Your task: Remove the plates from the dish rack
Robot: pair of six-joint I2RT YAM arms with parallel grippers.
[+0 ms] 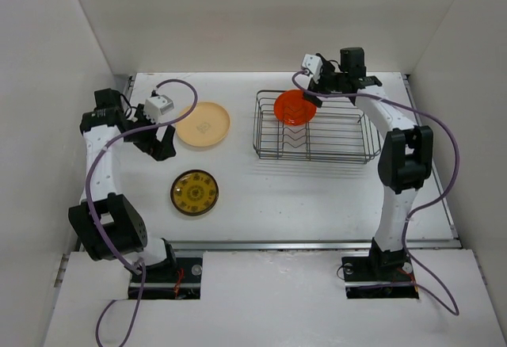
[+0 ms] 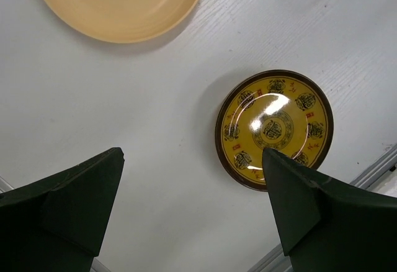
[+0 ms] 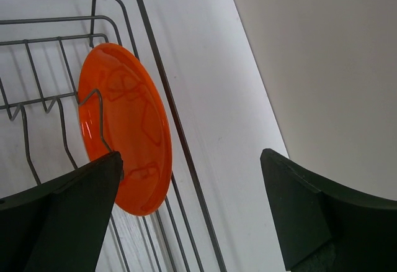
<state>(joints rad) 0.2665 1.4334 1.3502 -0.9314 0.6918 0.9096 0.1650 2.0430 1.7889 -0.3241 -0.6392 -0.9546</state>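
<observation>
Right wrist: glossy orange-red plate (image 3: 133,132), perhaps translucent

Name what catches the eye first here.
The orange-red plate stands on edge in the dish rack, the only one inside, with the open right gripper close by. Left of the rack, a peach plate and a yellow patterned plate lie flat on the table near the open left gripper.

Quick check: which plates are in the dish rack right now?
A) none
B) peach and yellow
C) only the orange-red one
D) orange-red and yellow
C: only the orange-red plate stands in the dish rack; the peach plate and yellow patterned plate lie on the table.
</observation>
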